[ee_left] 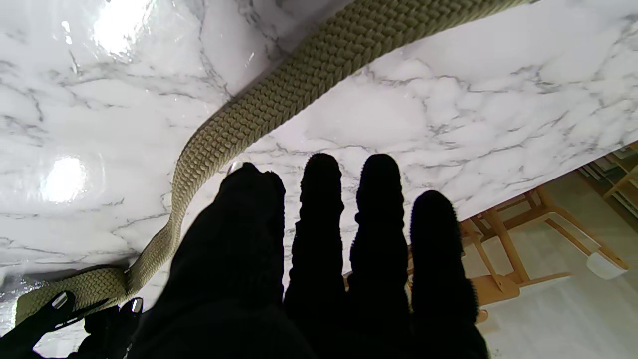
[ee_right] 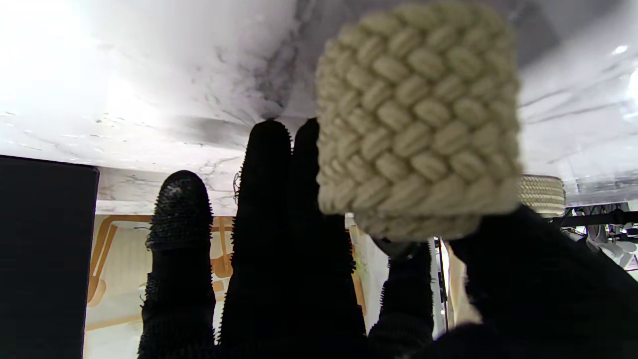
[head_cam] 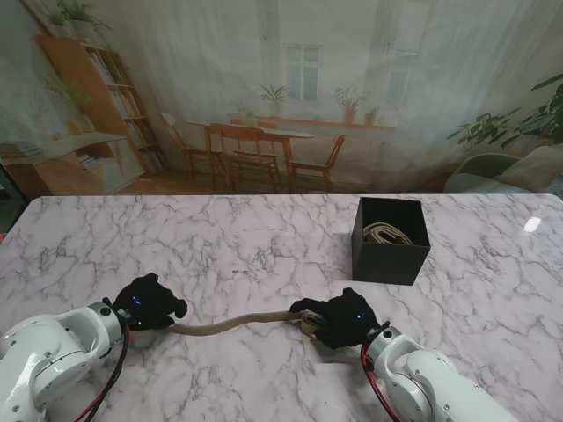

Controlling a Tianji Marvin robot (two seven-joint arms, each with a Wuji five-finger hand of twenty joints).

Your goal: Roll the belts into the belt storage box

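Rolling is under way: the right hand [head_cam: 345,319] clamps the coiled end of the braided olive fabric belt [head_cam: 233,324], well short of the square black storage box [head_cam: 391,239], the left hand [head_cam: 148,301] hovers near its tail, and more winding comes next.

The stand view is evenly and softly lit, sharp throughout, with one small glare spot on the marble table [head_cam: 531,224] at right. In the left wrist view two blown-out highlights sit at upper left and left; the black hand [ee_left: 319,279] loses all detail. The right wrist view is overexposed at upper left, and the near woven belt [ee_right: 418,119] is slightly soft.
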